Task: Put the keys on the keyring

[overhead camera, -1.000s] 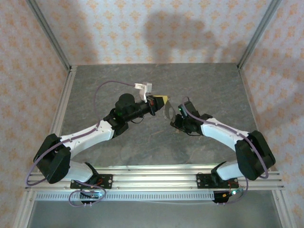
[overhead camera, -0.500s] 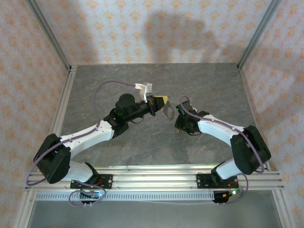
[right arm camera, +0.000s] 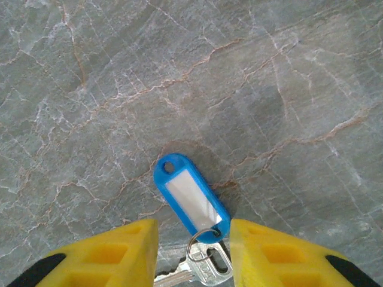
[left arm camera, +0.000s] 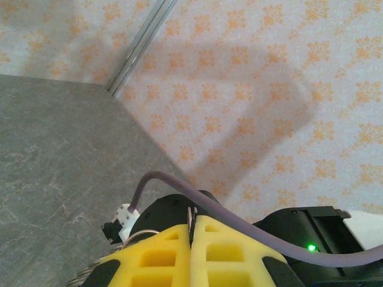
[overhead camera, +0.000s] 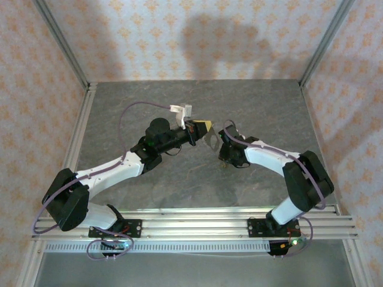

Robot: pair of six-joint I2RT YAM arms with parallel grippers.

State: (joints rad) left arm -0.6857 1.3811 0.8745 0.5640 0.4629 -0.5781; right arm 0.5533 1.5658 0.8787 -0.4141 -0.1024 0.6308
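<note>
Grey, veined stone-look table [overhead camera: 149,101] inside a booth. Cream wallpaper with small orange floral motifs covers the back wall [overhead camera: 149,36] at 12 o'clock, the left wall [overhead camera: 30,89] at 9 and the right wall [overhead camera: 359,89] at 3. Aluminium posts [overhead camera: 60,42] rise at 11 and 1 o'clock. A slotted rail [overhead camera: 197,218] runs along 6 o'clock. A soft shadow [overhead camera: 239,33] lies on the back wall.

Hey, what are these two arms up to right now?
They're trying to put a key on a keyring. The left gripper is shut on the thin keyring, holding it above the table. The right gripper points down, fingers apart on either side of a small silver key with a blue tag that seems to lie on the table. The key isn't on the ring yet.
</note>
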